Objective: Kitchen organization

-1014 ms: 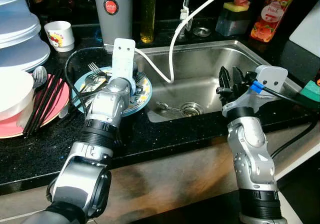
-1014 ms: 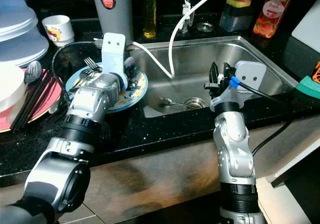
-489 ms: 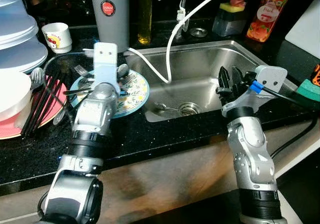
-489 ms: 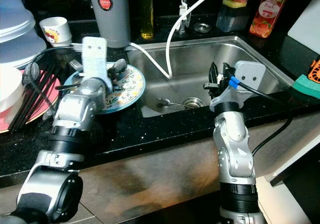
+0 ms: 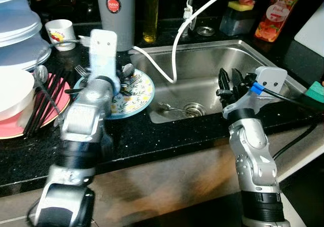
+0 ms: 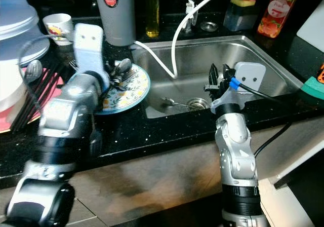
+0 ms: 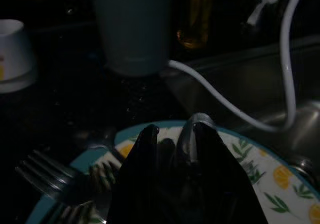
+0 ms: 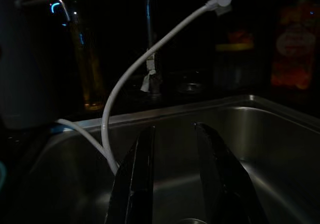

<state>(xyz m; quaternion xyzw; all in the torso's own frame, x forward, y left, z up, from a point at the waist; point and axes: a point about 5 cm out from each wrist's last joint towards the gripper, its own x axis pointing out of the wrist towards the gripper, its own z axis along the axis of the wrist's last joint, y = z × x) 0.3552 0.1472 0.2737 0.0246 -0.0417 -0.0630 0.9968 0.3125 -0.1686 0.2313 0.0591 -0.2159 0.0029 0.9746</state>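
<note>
Stainless cutlery lies in a small heap on the patterned plate [image 5: 136, 92], which sits on the black counter [image 5: 167, 130] just beside the sink [image 5: 212, 70], and our left gripper [image 7: 175, 139] is down over this heap. In the left wrist view its two black fingers [image 7: 145, 144] stand apart with the bowl of a spoon [image 7: 197, 126] beyond them, so we judge that they do not grip it, though the picture is dark. To do this step well, we should lift the spoon straight up and slowly, because a fork [image 5: 81, 71] and other pieces touch it and can slide off the plate. We should also keep the wrist away from the white hose [image 5: 174, 44] that hangs into the sink. Our right gripper [image 5: 230, 80] hovers over the near edge of the sink with its fingers a little apart, holding nothing; one more spoon [image 5: 169, 107] lies near the drain. Compared with one second ago, our left arm has swung toward the left side of the plate, and the right arm has stayed in its place.
</note>
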